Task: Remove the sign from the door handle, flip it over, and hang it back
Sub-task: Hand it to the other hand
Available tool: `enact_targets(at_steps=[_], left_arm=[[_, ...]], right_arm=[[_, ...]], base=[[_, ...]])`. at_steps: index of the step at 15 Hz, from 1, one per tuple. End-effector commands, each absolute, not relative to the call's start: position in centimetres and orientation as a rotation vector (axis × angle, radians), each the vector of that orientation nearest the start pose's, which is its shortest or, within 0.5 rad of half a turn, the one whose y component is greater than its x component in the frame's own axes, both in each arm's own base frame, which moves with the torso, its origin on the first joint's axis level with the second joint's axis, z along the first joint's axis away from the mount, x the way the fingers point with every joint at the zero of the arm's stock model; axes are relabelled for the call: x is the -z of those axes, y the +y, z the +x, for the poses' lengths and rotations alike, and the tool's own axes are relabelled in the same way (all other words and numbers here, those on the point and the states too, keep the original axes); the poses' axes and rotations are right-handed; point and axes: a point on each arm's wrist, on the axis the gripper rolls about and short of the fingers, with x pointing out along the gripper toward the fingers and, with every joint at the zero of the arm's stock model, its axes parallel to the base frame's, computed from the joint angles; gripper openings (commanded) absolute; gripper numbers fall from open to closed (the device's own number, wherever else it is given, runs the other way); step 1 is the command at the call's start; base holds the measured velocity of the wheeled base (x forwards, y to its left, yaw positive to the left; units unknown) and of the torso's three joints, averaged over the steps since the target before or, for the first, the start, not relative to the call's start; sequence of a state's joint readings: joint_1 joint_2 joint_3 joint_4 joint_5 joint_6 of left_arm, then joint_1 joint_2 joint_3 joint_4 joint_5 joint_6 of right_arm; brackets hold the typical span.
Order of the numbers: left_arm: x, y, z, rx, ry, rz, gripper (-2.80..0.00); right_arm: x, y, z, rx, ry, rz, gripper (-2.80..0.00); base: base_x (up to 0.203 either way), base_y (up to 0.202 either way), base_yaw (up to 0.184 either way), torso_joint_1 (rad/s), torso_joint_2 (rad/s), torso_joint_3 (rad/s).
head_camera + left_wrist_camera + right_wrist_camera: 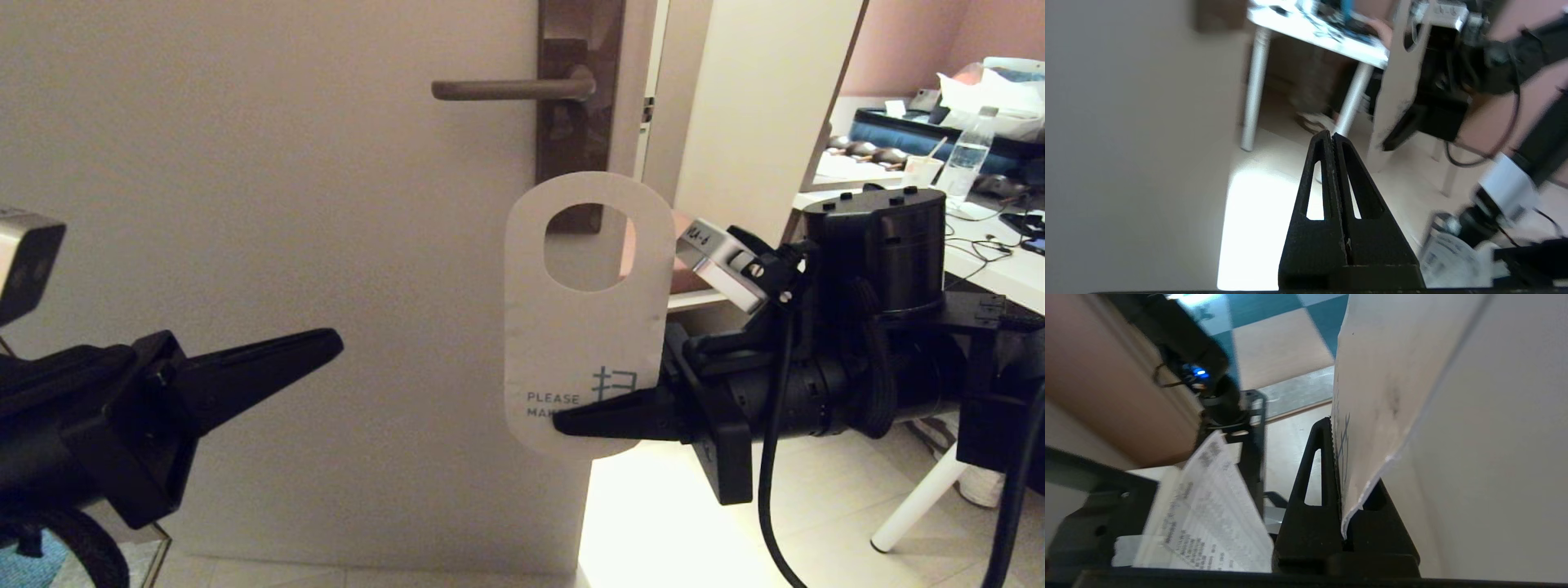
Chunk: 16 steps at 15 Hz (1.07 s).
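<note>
Look at the sign (584,327). You see its white side, a flat card with round corners and an oval hole near the top. Small grey letters near the bottom read "PLEASE", and a bigger grey mark sits beside them. The sign is off the door handle (510,88) and stands upright in the air, below the handle and a bit to its right. Your right gripper (563,425) pinches the sign's right edge low down, its jaws clamped tight on the card. Your left gripper (331,341) is low on the left, well apart from the sign, its jaws pressed together with nothing in them.
</note>
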State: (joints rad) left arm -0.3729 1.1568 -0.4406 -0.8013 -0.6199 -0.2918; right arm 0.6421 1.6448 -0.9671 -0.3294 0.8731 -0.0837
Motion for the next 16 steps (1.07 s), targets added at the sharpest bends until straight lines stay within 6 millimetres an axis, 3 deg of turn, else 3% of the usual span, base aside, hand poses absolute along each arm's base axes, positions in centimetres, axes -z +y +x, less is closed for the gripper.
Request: enact_targets(at_steps=[1,6,13,14,16], left_arm=[[-21.5,-8.2,15.4,1.042,0.124,-0.262,-2.8],[-21.4,-10.1,17.3,1.115,0.108,-0.255,-2.8],[-20.8,-11.3,17.2,1.166,0.133,-0.244,-2.8],[-20.8,-11.3,17.2,1.167,0.131,-0.242,0.0],[-20.7,-11.3,17.1,1.17,0.115,-0.238,0.0]], right_arm=[[-21.2,19.5,22.8,-1.532,0.33,-0.02,-2.8],[-21.1,20.5,23.4,-1.577,0.331,-0.016,-2.8],[-20.6,21.4,23.6,-1.594,0.339,-0.022,-2.8],[-20.5,21.4,23.7,-1.594,0.339,-0.022,-2.8],[-20.6,21.5,23.7,-1.593,0.336,-0.023,-2.8]], base=[[0.0,0.0,0.0,0.0,0.0,0.0],[0.0,0.0,0.0,0.0,0.0,0.0],[0.0,0.0,0.0,0.0,0.0,0.0],[0.0,0.0,0.0,0.0,0.0,0.0],[0.0,0.0,0.0,0.0,0.0,0.0]])
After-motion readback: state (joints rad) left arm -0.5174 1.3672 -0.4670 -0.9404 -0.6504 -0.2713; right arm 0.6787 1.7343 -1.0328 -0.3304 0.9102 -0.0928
